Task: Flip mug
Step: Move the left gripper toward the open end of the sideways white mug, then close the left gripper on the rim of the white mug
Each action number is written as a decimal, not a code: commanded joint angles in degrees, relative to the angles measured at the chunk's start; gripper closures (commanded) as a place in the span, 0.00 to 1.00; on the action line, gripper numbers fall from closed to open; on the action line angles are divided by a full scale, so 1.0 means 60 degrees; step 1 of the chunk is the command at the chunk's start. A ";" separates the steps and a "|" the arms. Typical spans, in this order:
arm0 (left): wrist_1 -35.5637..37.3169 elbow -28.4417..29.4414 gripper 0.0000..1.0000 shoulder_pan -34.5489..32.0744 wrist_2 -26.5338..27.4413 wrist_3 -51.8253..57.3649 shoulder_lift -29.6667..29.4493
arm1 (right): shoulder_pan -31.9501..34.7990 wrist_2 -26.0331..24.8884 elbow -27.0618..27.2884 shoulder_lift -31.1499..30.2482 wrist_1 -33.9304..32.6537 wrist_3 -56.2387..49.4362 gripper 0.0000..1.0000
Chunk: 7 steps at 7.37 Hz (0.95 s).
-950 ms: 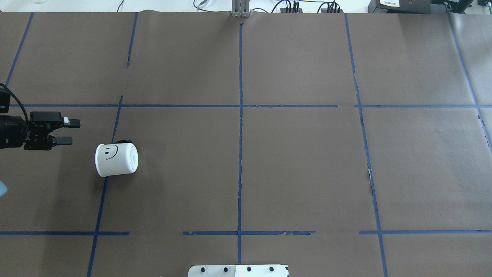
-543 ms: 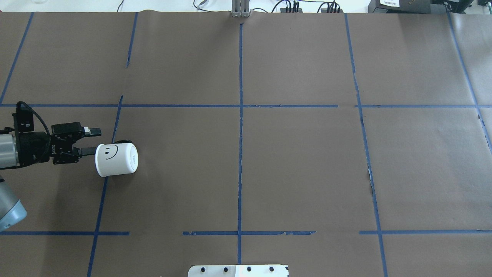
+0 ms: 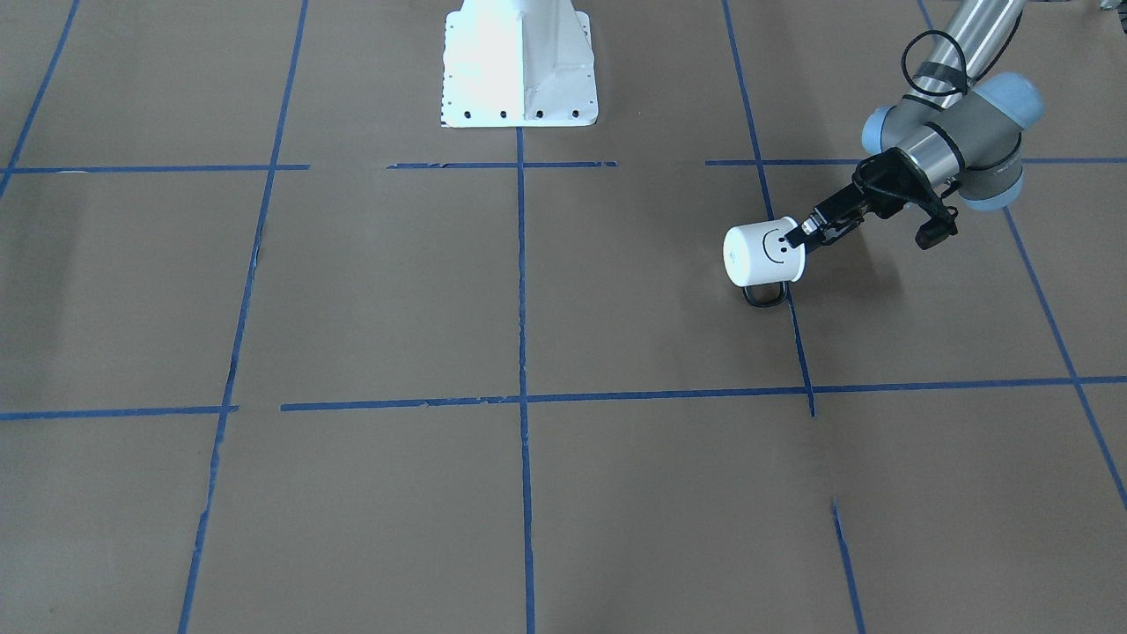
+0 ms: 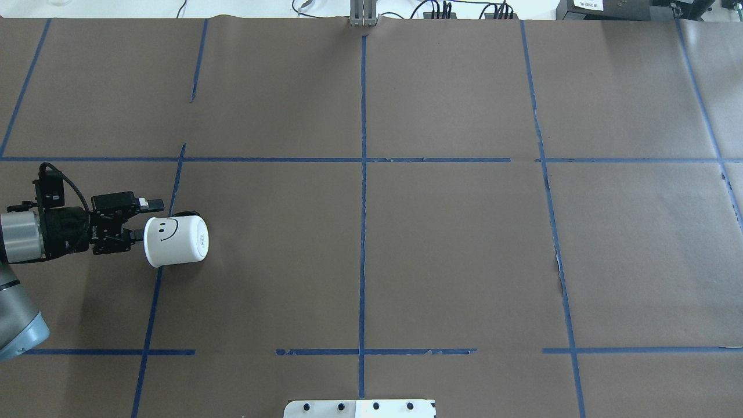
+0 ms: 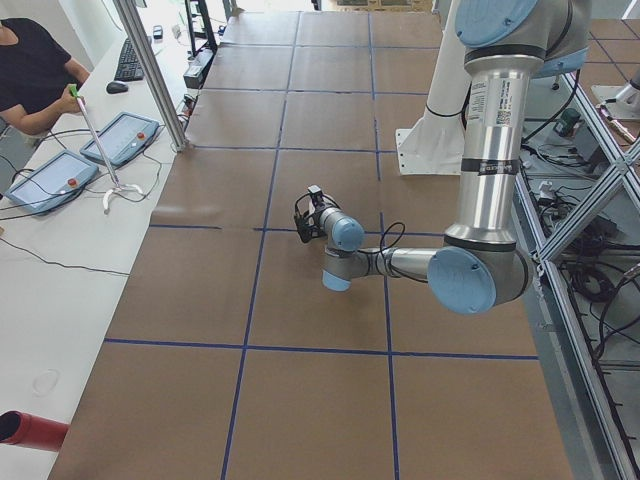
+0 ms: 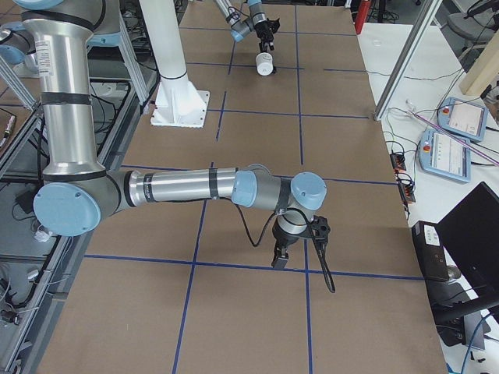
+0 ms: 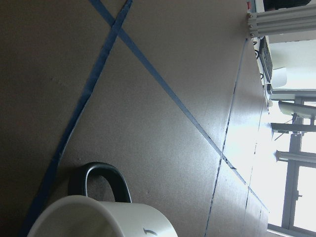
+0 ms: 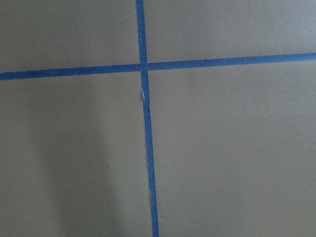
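The white mug [image 4: 176, 241] with a black smiley lies on its side on the brown paper at the left. Its black handle [image 4: 187, 214] is on the far side, and its left end faces my left gripper [image 4: 148, 219]. That gripper is open and level with the mug's left end. One finger [image 4: 154, 204] is beyond the mug's far side and the other meets the mug's edge. The front view shows the mug [image 3: 762, 253] and the left gripper [image 3: 805, 232]. The left wrist view shows the mug's edge [image 7: 98, 217] and handle close up. My right gripper [image 6: 279, 259] shows only in the exterior right view, well above the table; it is open.
Blue tape lines [image 4: 363, 203] divide the brown paper into squares. The robot's white base plate [image 4: 360, 408] is at the near edge. In the exterior left view an operator [image 5: 35, 70] sits beside a side table with tablets.
My left gripper has moved to the right, from well clear of the mug up to its left end. The mug has not moved.
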 commanded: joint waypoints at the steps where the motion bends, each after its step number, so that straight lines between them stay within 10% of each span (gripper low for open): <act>1: 0.0011 0.0011 0.00 0.0204 0.0012 0.0012 -0.0072 | 0.0000 0.0000 0.0000 0.0002 0.0000 0.0000 0.00; 6: 0.0011 -0.0091 1.00 0.0205 -0.0105 0.0012 -0.0058 | 0.0000 0.0000 0.0000 0.0002 0.0000 0.0000 0.00; 7: 0.0026 -0.0207 1.00 0.0205 -0.0235 -0.0017 -0.0058 | 0.0000 0.0000 0.0000 0.0002 0.0000 0.0000 0.00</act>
